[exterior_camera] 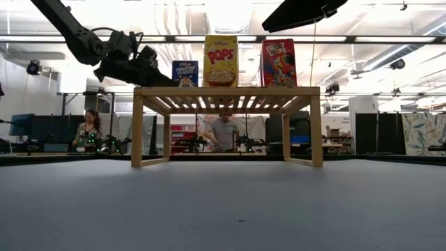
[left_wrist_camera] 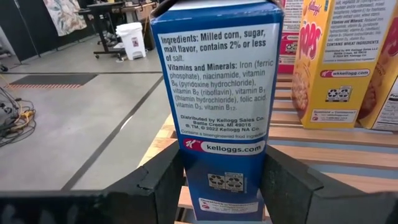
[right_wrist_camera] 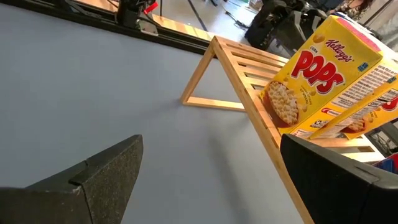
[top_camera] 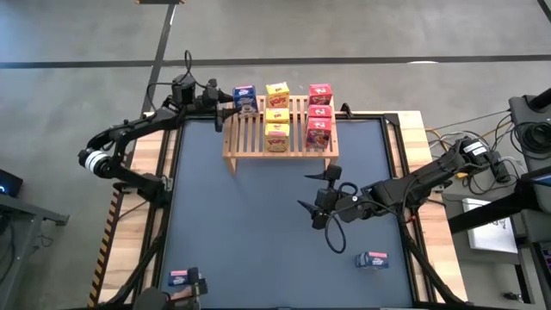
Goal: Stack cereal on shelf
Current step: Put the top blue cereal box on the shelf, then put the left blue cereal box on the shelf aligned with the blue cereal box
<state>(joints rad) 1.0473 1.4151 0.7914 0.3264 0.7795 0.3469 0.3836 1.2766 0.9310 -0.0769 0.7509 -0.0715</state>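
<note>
The wooden slatted shelf (top_camera: 280, 138) stands at the table's far side. Three yellow cereal boxes (top_camera: 277, 116) stand in a row down its middle, and three red ones (top_camera: 319, 114) down its right side. A blue cereal box (top_camera: 244, 96) stands upright at the shelf's far left corner. My left gripper (top_camera: 227, 104) reaches it from the left and is shut on it. My right gripper (top_camera: 323, 195) hovers open over the dark mat in front of the shelf, touching nothing. In the right wrist view the nearest yellow box (right_wrist_camera: 317, 81) shows ahead of its fingers. My left gripper pinches the blue box low on its body (left_wrist_camera: 224, 186), one finger (left_wrist_camera: 163, 183) on each wide face, with the narrow ingredients panel facing the wrist camera. The fingers come level from the table's left. The box is upright, its base at the shelf's slats (exterior_camera: 185, 85).
Another blue box (top_camera: 372, 260) lies on the mat near the right near corner. One more small box (top_camera: 178, 277) lies at the near left edge. Cables and gear sit beyond the table's right side. Two people (exterior_camera: 224, 131) sit in the room behind.
</note>
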